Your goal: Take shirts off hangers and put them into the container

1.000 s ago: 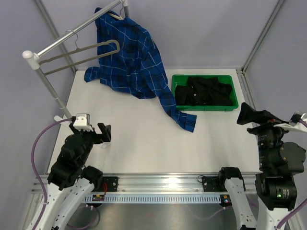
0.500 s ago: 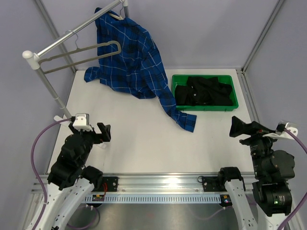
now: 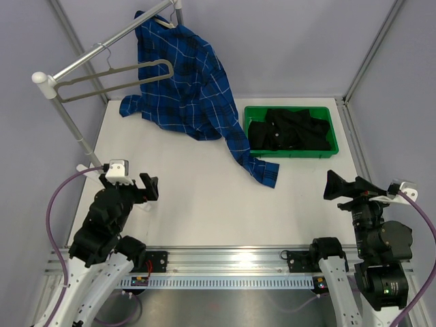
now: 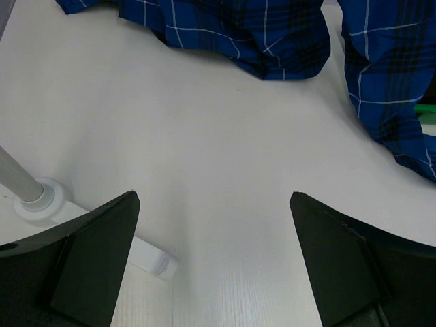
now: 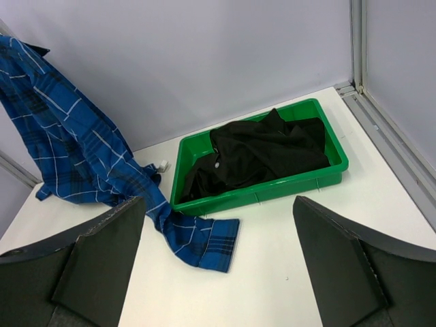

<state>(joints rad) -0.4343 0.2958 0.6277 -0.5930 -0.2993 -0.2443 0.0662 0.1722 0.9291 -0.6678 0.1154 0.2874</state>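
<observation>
White worktop [image 3: 204, 211] fills the scene, both arms parked at its near edge. Along the left runs the silver rail [image 3: 102, 49], slanting up from its white end cap to the far corner. Biggest item on it is the blue plaid shirt [image 3: 187, 85] – on its hanger [image 3: 162, 22] at the rail's far end, with only a sliver of beige showing at the collar. The body spills down onto the worktop, and one sleeve trails toward the green tray [image 3: 291, 154], cuff flat just beside its near-left corner. The tray sits at the far right with the black shirt [image 3: 289, 129] crumpled inside, all within the rim. A bare hanger [image 3: 112, 78] hangs on the rail between the end cap and the plaid shirt.

Left gripper [image 4: 212, 204] – jaws wide, gripping nothing, well above bare worktop near the rail's foot. Right gripper [image 5: 219, 204] has its jaws wide too, nothing between them, facing the tray from well back.
</observation>
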